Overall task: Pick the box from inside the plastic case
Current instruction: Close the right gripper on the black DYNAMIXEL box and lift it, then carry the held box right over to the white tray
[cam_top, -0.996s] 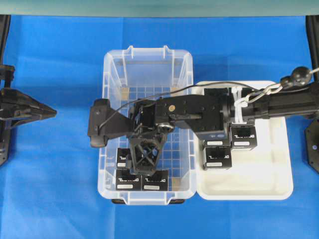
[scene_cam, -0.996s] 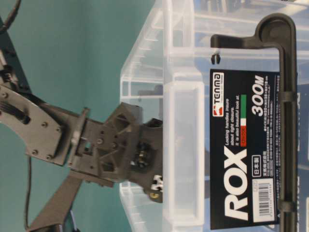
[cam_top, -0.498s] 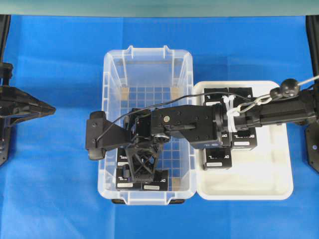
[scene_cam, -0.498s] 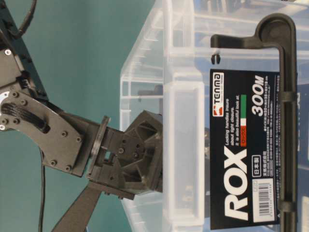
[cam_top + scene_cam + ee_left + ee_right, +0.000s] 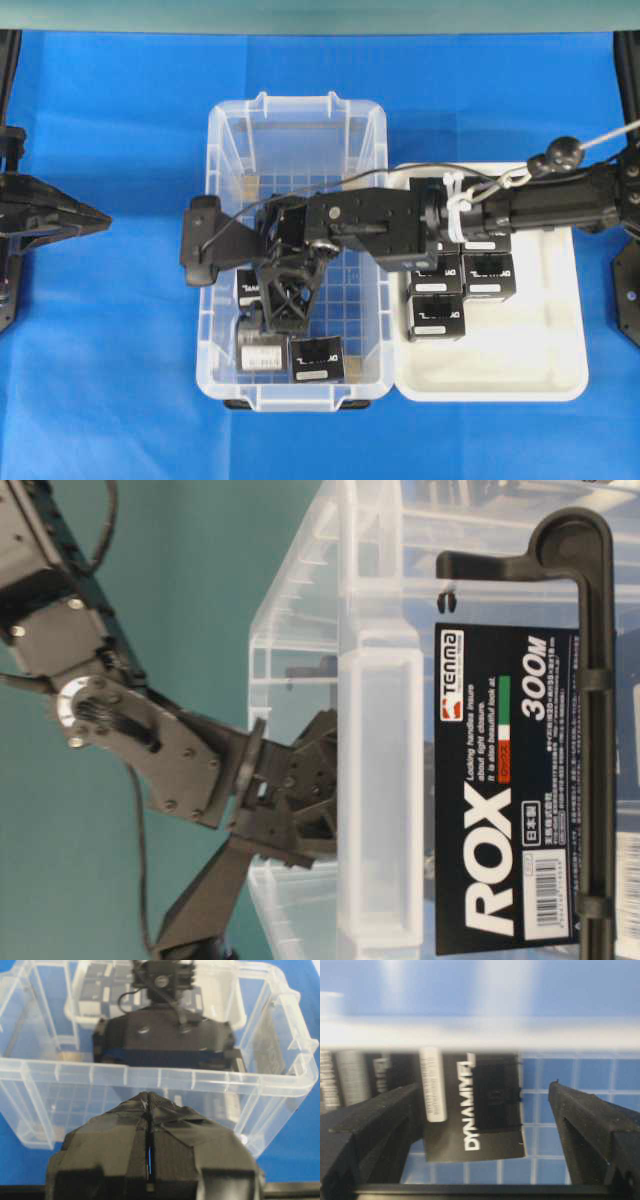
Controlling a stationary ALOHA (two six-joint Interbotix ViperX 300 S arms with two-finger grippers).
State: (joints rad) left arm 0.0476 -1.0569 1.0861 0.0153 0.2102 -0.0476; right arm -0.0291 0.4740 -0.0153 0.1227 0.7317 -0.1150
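Our right fingers (image 5: pixel 590 1125) stand spread wide, grasping nothing, straddling the box (image 5: pixel 475 1105) near the plastic case's (image 5: pixel 222 240) front-left corner. From overhead the right arm hides most of that box. Our left fingers (image 5: pixel 149 1110) are clenched together outside the case's left wall, above the bench (image 5: pixel 110 380).
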